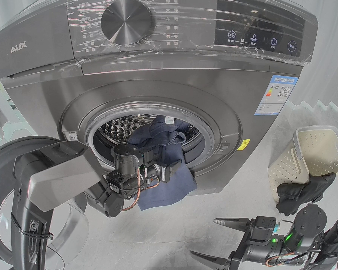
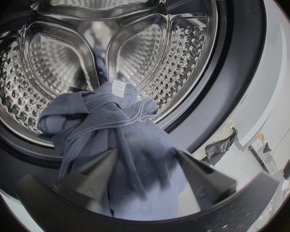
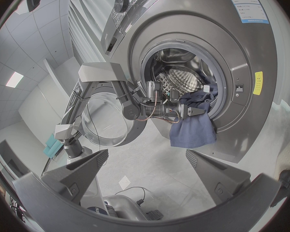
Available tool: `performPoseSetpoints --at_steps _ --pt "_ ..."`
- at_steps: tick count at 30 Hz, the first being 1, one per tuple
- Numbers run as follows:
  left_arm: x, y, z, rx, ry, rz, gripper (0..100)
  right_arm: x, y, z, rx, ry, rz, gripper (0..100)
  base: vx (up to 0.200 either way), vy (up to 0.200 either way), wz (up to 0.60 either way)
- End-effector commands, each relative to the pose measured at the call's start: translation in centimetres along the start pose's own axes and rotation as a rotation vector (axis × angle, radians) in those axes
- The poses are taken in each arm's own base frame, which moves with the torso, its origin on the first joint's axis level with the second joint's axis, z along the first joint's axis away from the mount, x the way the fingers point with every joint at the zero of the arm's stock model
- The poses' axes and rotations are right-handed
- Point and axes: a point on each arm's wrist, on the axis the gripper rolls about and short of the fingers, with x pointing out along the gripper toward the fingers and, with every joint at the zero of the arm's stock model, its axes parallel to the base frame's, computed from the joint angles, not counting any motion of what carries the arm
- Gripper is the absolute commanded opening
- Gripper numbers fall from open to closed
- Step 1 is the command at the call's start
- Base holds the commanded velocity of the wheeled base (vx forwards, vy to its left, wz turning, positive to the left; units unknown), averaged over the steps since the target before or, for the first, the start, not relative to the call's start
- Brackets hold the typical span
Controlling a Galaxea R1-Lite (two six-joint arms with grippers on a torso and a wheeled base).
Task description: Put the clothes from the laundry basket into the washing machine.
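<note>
Navy shirt [image 1: 172, 184] hangs half out of the washer's [image 1: 199, 90] drum mouth, draped between the spread fingers of the left gripper [image 2: 147, 152], whose arm is levelled at the opening. A white tag [image 2: 118, 88] tops the bundle; a blue label [image 1: 276, 94] and yellow sticker [image 1: 243, 144] mark the washer's front. Right gripper [image 1: 218, 240], jaws likewise apart, sits low before the washer, near the basket [image 1: 319, 143].

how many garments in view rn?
2. A navy one hangs half out of the washer; a black one drapes over the basket rim. More may be hidden in the basket or drum.
</note>
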Motion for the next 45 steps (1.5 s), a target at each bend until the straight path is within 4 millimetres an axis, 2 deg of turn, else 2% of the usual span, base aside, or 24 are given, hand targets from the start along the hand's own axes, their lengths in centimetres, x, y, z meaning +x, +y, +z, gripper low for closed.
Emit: performPoseSetpoints --at_steps 1,6,10,14,17,23,24,26,32,45 --pt "0.3 0.1 -0.6 -0.003 0.01 0.003 0 0.1 0.0 0.1 0.0 -0.003 0.002 100 0.0 0.0 0.0" --pt "1.0 0.4 1.3 -0.002 -0.062 0.013 0 0.1 0.0 0.1 0.0 -0.006 0.002 100 0.0 0.0 0.0" --pt "1.8 1.6 3.8 -0.006 -0.18 0.069 0 0.2 0.0 0.1 0.001 -0.006 0.002 100 0.0 0.0 0.0" --pt "2.4 2.3 5.2 -0.005 -0.247 0.107 0 0.2 0.0 0.1 0.0 -0.006 0.002 100 0.0 0.0 0.0" --pt "3.0 2.8 7.0 -0.016 -0.324 0.139 0 0.2 0.0 0.1 0.0 -0.006 0.002 100 0.0 0.0 0.0" --pt "2.6 2.6 6.0 -0.022 -0.281 0.142 0 0.2 0.0 0.1 0.0 -0.006 0.002 100 0.0 0.0 0.0" --pt "2.1 2.0 5.1 -0.023 -0.242 0.124 100 0.2 0.0 0.1 0.0 -0.006 0.002 100 0.0 0.0 0.0" --pt "1.3 1.2 5.3 -0.023 -0.22 0.104 100 0.2 0.0 0.1 0.0 -0.006 0.002 100 0.0 0.0 0.0" --pt "-0.2 -1.1 3.7 -0.027 -0.086 0.02 100 0.2 0.0 0.1 0.0 -0.008 0.003 100 0.0 0.0 0.0" --pt "1.1 -0.5 0.3 0.004 -0.017 0.039 100 0.2 0.1 0.3 0.0 -0.018 0.005 100 0.0 0.0 0.0"
